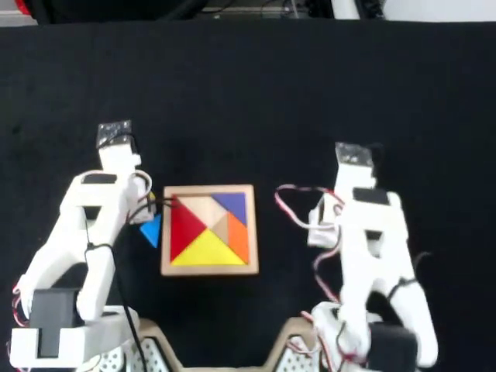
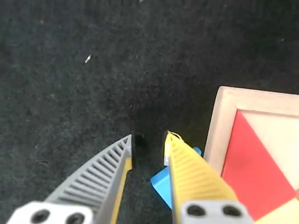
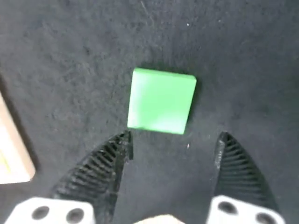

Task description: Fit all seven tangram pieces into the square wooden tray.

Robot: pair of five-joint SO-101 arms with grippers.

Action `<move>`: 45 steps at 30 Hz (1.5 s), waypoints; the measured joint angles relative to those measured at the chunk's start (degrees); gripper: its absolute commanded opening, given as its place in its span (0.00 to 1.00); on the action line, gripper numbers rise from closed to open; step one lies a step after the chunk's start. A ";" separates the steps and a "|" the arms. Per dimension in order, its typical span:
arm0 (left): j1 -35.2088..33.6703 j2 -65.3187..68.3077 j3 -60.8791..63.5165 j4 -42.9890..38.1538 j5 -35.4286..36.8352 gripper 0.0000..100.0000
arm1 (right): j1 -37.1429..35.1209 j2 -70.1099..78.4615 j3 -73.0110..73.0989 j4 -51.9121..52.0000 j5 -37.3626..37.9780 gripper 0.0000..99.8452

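Note:
The square wooden tray (image 1: 209,267) lies mid-table holding red (image 1: 184,229), yellow (image 1: 208,250), orange (image 1: 239,236) and purple (image 1: 232,203) pieces. A blue triangle (image 1: 151,231) lies on the cloth just outside the tray's left rim. My left gripper (image 2: 149,140) hangs open over it, and its yellow finger (image 2: 189,175) covers part of the blue triangle (image 2: 161,184) beside the tray corner (image 2: 219,121). A green square (image 3: 161,100) lies flat on the cloth right of the tray. My right gripper (image 3: 174,140) stands open just short of it, touching nothing.
Black cloth covers the whole table. The right arm (image 1: 368,232) stands over the green square's spot in the high view. A tray edge (image 3: 11,149) shows beside the right gripper. Open cloth stretches behind the tray and both arms.

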 measured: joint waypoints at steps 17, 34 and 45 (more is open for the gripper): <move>-0.26 0.00 0.00 -1.58 0.00 0.13 | -0.35 8.70 -2.99 -9.32 -0.53 0.29; -0.26 0.00 0.00 -1.58 0.00 0.13 | -8.70 9.32 -7.56 -7.21 -0.53 0.29; -0.26 0.00 0.00 -1.58 0.00 0.13 | -10.20 9.32 -7.56 -7.21 -0.62 0.29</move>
